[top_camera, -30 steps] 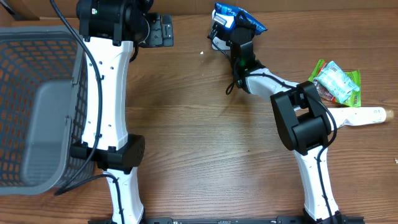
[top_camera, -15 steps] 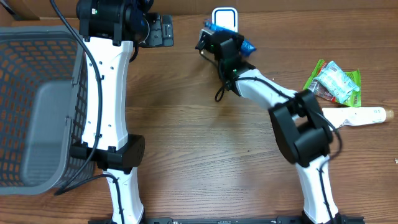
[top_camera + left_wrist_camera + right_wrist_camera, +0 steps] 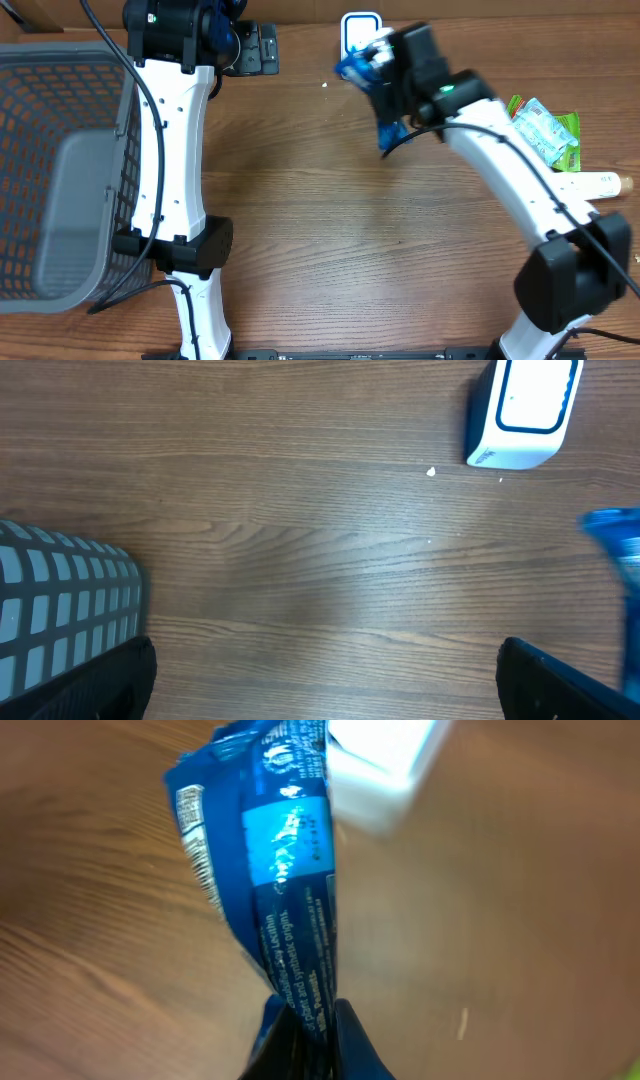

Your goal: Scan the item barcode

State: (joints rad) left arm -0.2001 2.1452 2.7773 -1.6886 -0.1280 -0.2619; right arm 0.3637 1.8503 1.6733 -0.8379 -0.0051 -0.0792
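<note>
The item is a blue snack packet (image 3: 285, 870), and my right gripper (image 3: 312, 1025) is shut on its lower end, pinching the crumpled foil between both fingers. In the overhead view the right gripper (image 3: 380, 65) holds the packet (image 3: 356, 68) just in front of the white scanner (image 3: 360, 25), which also shows as a white block (image 3: 385, 760) behind the packet. My left gripper (image 3: 325, 695) hangs open over bare table, with its fingers (image 3: 110, 680) at the frame's bottom corners. It sees the scanner (image 3: 525, 405) at the top right and the packet (image 3: 618, 545) at the right edge.
A grey mesh basket (image 3: 60, 160) fills the left side of the table; its corner (image 3: 60, 600) shows in the left wrist view. A green snack bag (image 3: 540, 130) and a white tube (image 3: 590, 187) lie at the right.
The right arm has swung up and to the right, so its wrist now reaches in from the right side. The blue packet stays held and has moved off the scanner. The left arm is still.
</note>
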